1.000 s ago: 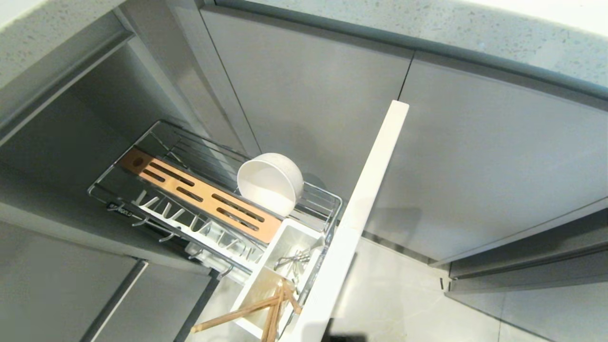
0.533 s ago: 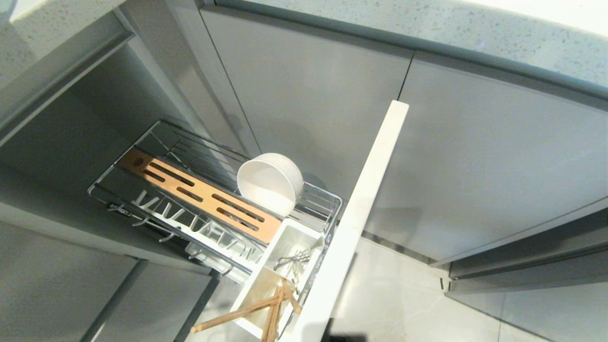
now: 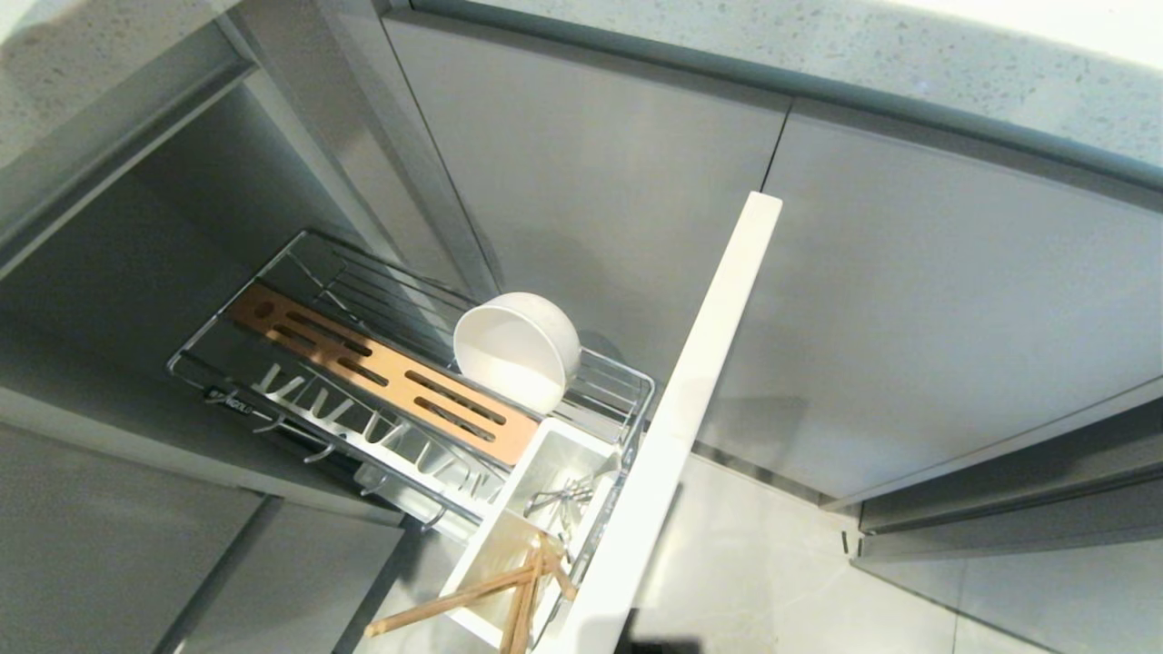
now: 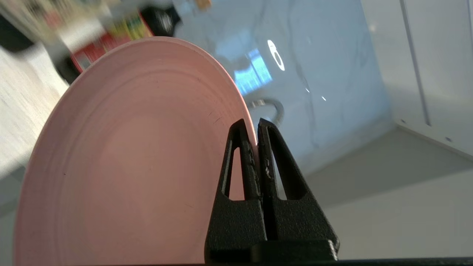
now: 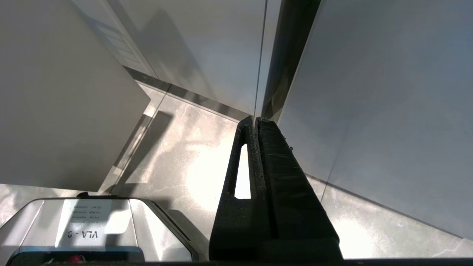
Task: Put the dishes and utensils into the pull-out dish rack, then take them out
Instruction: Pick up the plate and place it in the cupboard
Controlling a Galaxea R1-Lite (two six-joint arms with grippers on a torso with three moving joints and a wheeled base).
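The pull-out dish rack [image 3: 195, 350] stands drawn out of the cabinet, its pale front panel [image 3: 700, 400] towards me. A white bowl [image 3: 516, 349] lies tilted on the rack's wires beside the orange-brown slotted board [image 3: 382, 372]. In the white utensil tub [image 3: 536, 472] are the wooden chopsticks [image 3: 491, 590] and some thin silver utensils [image 3: 559, 498]. My left gripper [image 4: 254, 129], outside the head view, is shut on the rim of the pale-pink plate [image 4: 129, 159], which it holds up in front of a glossy wall. My right gripper [image 5: 255, 122] hangs shut and empty above the floor.
Grey cabinet doors [image 3: 909, 300] close off the space right of the rack, under a speckled counter edge [image 3: 818, 64]. White plate prongs [image 3: 363, 427] line the rack's near side. The robot's base [image 5: 92, 229] shows below the right gripper. A curved tap [image 4: 271, 107] is behind the plate.
A shadow has passed over the counter and cabinet at upper left. The rack, bowl and utensils have not moved.
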